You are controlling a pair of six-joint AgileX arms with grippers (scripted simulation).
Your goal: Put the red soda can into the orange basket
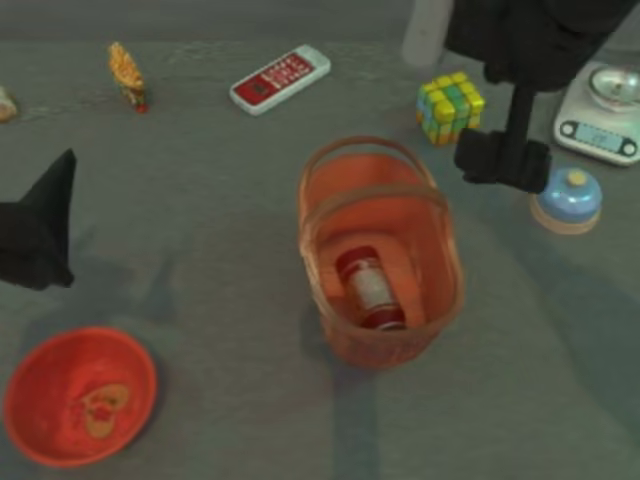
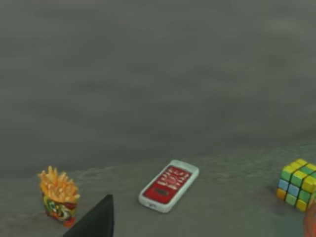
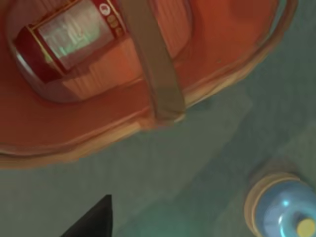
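the right gripper (image 1: 500,160) hangs above the table just to the upper right of the orange basket (image 1: 440,225), between it and the blue call bell (image 1: 568,200); it carries nothing, but whether its fingers are parted i cannot tell. the left gripper (image 1: 40,225) sits parked well to the left of the basket, at the table's left edge, and its fingers cannot be made out either.

the orange basket stands upright near the middle of the grey table (image 1: 200,230), hoop handle arching over it. inside, the red soda can (image 1: 370,290) lies on its side on the slatted bottom — fully within the walls, touching no gripper. the right wrist view shows the same: the can resting under the handle.

lower left of the basket, a red bowl (image 1: 40,385) holds a small tan object — too unclear to name.

beyond the basket lie a kitchen scale (image 1: 600,130) at the far right, a red-and-white remote-like box (image 1: 280,79), a colour cube (image 1: 450,107), and a fries toy (image 1: 128,76) further left.
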